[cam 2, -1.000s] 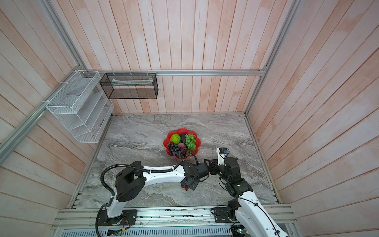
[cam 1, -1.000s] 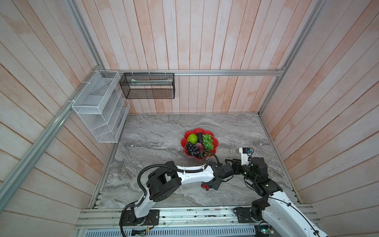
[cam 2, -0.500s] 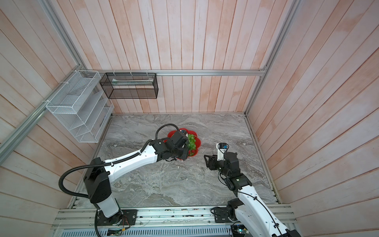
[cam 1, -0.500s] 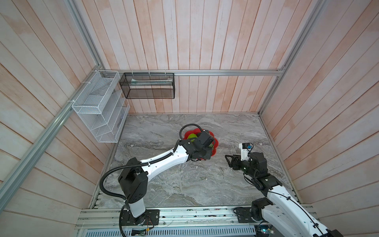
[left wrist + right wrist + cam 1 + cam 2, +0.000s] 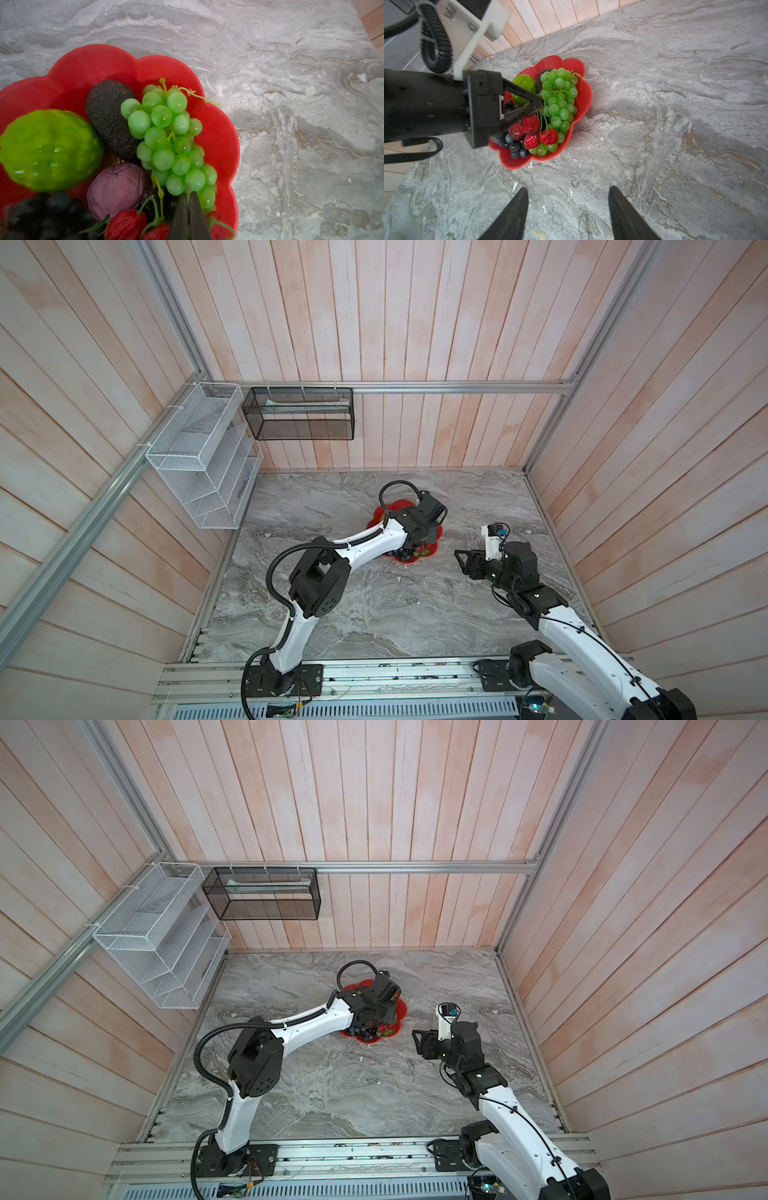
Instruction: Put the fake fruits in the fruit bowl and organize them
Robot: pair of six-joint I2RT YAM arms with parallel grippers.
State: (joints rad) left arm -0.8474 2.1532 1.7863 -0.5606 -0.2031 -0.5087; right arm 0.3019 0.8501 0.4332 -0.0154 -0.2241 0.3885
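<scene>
The red petalled fruit bowl [image 5: 93, 56] [image 5: 517, 163] holds the green grape bunch [image 5: 164, 135] [image 5: 558, 99], bumpy lime-green ball [image 5: 49, 149], black rough oval [image 5: 108, 112], purple-pink ball [image 5: 116, 187], dark grapes [image 5: 512, 145] and small red stemmed fruits [image 5: 548, 136]. My left gripper [image 5: 188, 193] [image 5: 538, 101] hangs low over the bowl, shut, with a thin green stem of the red fruits pinched at its tips. In both top views the left arm hides most of the bowl [image 5: 399, 504]. My right gripper [image 5: 568, 189] [image 5: 461, 562] stands open and empty over bare table, right of the bowl.
A white wire mesh basket [image 5: 199, 472] hangs on the left wall. A black mesh basket [image 5: 299, 418] hangs on the back wall. Wooden walls close in the grey marble table [image 5: 374, 614] on three sides.
My left arm has swung from the table's front centre out over the bowl, carrying red stemmed fruits. My right gripper has stayed open and has hardly moved.
</scene>
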